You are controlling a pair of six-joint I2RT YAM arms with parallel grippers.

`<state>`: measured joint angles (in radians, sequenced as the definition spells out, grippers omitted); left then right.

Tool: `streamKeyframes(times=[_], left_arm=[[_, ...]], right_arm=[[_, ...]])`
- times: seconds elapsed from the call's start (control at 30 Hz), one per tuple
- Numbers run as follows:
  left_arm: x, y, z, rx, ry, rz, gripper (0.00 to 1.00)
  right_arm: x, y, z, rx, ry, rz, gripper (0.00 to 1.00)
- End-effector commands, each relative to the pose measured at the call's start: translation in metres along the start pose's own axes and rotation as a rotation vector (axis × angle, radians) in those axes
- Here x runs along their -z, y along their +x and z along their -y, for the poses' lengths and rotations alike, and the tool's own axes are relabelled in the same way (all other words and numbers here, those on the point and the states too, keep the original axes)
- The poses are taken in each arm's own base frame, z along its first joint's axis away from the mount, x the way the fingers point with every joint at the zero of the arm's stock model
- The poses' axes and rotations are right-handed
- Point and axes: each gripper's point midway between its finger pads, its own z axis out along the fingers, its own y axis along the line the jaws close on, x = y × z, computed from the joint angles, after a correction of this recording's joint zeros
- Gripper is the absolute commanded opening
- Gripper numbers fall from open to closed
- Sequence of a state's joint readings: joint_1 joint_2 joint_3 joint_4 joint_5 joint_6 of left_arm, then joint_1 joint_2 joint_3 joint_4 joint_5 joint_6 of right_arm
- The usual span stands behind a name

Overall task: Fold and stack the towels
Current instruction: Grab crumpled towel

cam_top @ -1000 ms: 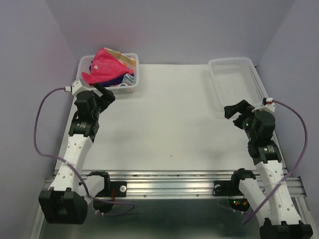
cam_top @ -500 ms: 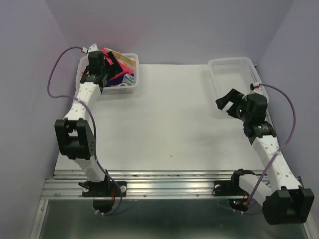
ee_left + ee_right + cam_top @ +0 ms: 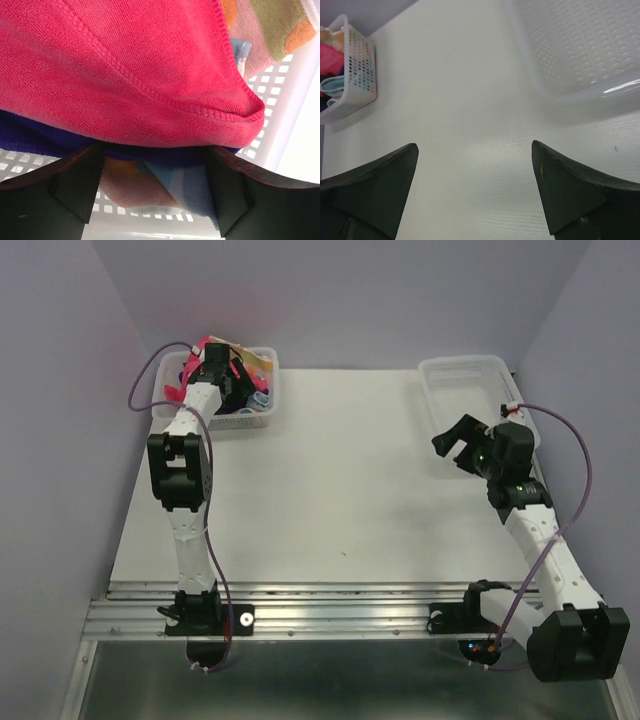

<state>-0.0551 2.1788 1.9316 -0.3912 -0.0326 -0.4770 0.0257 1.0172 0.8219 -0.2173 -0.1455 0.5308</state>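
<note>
The towels lie heaped in a white mesh basket [image 3: 250, 422] at the far left. In the left wrist view the bright pink towel [image 3: 125, 75] fills the top. The dark purple towel [image 3: 35, 142] lies under it, and below that the light-blue towel [image 3: 197, 187] and the orange-yellow-pink patterned towel [image 3: 267, 30]. My left gripper [image 3: 155, 167] is open inside the basket, its jaws wide on either side of the pile's lower edge; it also shows in the top view [image 3: 232, 385]. My right gripper [image 3: 455, 445] is open and empty above the table, as its wrist view [image 3: 475, 150] confirms.
An empty white mesh basket [image 3: 465, 363] stands at the far right, just beyond my right gripper; it also shows in the right wrist view [image 3: 570, 55]. The towel basket [image 3: 355, 80] shows far left there. Purple walls close in on three sides.
My left arm has reached forward from beside the basket into it, covering most of the pink towel from above. My right gripper has moved slightly forward and left toward the empty basket.
</note>
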Motion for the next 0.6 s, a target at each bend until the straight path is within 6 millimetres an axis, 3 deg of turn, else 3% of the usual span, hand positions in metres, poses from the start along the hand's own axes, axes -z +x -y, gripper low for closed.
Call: streamKeyframes(times=[0.0,0.03,0.07,0.17,0.27,0.33,0.37,0.5,0.57], left_arm=[[0.005,-0.028,0.009,0.020,0.001,0.068,0.87],[0.003,-0.029,0.009,0.020,-0.002,0.068,0.82],[0.001,-0.027,0.009,0.023,-0.009,0.061,0.70],[0.000,-0.033,0.009,0.034,-0.016,0.077,0.53],[0.006,-0.043,0.014,0.039,-0.005,0.106,0.42],[0.012,-0.055,0.018,0.045,0.006,0.135,0.40],[0.014,-0.059,0.019,0.047,0.007,0.145,0.30],[0.026,-0.076,0.023,0.043,0.020,0.191,0.22],[0.028,-0.083,0.022,0.036,0.024,0.213,0.01]], right_arm=[[0.012,-0.029,-0.014,0.021,-0.030,0.100,1.00],[0.014,-0.029,-0.015,0.023,-0.033,0.105,1.00],[0.015,-0.028,-0.013,0.024,-0.029,0.104,1.00],[0.017,-0.024,-0.010,0.026,-0.026,0.107,1.00],[0.016,-0.023,-0.010,0.027,-0.025,0.106,1.00],[0.016,-0.023,-0.009,0.029,-0.023,0.104,1.00],[0.015,-0.022,-0.009,0.029,-0.022,0.099,1.00],[0.014,-0.020,-0.008,0.028,-0.021,0.091,1.00],[0.013,-0.020,-0.007,0.028,-0.014,0.093,1.00]])
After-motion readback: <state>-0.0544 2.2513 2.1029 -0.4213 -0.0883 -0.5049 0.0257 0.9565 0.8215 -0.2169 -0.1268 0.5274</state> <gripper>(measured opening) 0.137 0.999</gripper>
